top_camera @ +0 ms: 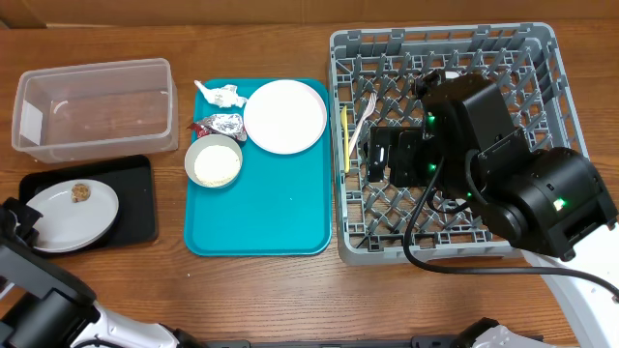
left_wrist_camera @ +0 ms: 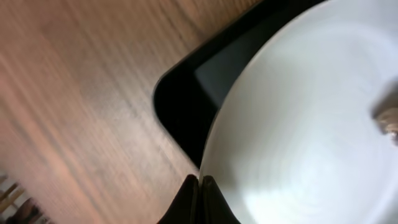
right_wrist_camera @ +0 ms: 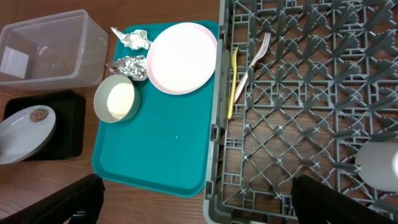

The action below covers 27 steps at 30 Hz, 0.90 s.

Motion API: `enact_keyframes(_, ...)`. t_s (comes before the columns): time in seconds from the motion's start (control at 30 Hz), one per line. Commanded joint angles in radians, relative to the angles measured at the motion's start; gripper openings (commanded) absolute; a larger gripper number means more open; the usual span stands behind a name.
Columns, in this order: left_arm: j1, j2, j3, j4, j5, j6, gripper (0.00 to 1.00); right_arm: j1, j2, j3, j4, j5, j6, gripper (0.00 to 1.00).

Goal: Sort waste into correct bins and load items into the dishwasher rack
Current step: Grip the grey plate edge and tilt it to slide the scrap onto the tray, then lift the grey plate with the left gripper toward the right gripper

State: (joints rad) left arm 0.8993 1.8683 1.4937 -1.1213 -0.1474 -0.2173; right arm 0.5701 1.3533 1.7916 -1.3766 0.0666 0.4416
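Note:
My left gripper (left_wrist_camera: 200, 181) is shut on the rim of a pale plate (left_wrist_camera: 298, 124) that is held tilted above the black tray (left_wrist_camera: 199, 87), with a brown food lump (top_camera: 81, 192) on it. In the overhead view this gripper (top_camera: 31, 219) is at the plate's (top_camera: 68, 217) left edge. My right gripper (top_camera: 397, 155) hangs open and empty over the dishwasher rack (top_camera: 445, 58); its fingers (right_wrist_camera: 199, 199) are spread wide. The yellow knife (top_camera: 345, 138), white fork (top_camera: 361, 120) and white cup (right_wrist_camera: 377, 165) are in the rack. The second plate (top_camera: 284, 116), bowl of rice (top_camera: 214, 160), paper scrap (top_camera: 221, 94) and foil wrapper (top_camera: 222, 124) sit on the teal tray (top_camera: 256, 217).
The clear tub (top_camera: 92, 106) stands at the back left, behind the black tray (top_camera: 135, 193). The right arm's bulk covers the rack's right half in the overhead view. Bare wooden table lies in front of the trays.

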Motion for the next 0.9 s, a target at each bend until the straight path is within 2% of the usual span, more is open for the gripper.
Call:
enact_keyframes(0.0, 0.003, -0.102, 0.081, -0.037, -0.02, -0.038, 0.04, -0.003, -0.001, 0.008, 0.006, 0.003, 0.004, 1.0)
enact_keyframes(0.17, -0.034, -0.239, 0.108, -0.049, -0.054, -0.019, 0.04, -0.003, -0.001, 0.008, 0.014, 0.003, 0.004, 1.0)
enact_keyframes(0.33, -0.158, -0.301, 0.107, -0.058, -0.192, -0.014, 0.04, -0.003, -0.001, 0.008, 0.017, 0.003, 0.004, 1.0)
enact_keyframes(0.63, -0.578, -0.272, 0.098, -0.139, -0.686, -0.055, 0.04, -0.003, -0.001, 0.008, 0.016, 0.003, 0.004, 1.0)
enact_keyframes(0.73, -0.605, -0.248, 0.097, -0.208, -0.703, -0.107, 0.04, -0.003, -0.001, 0.008, 0.015, 0.003, 0.004, 1.0)
enact_keyframes(0.87, -0.575, -0.22, 0.097, -0.24, -0.7, -0.128, 0.04, -0.003, -0.001, 0.008, 0.015, 0.003, 0.003, 1.0)
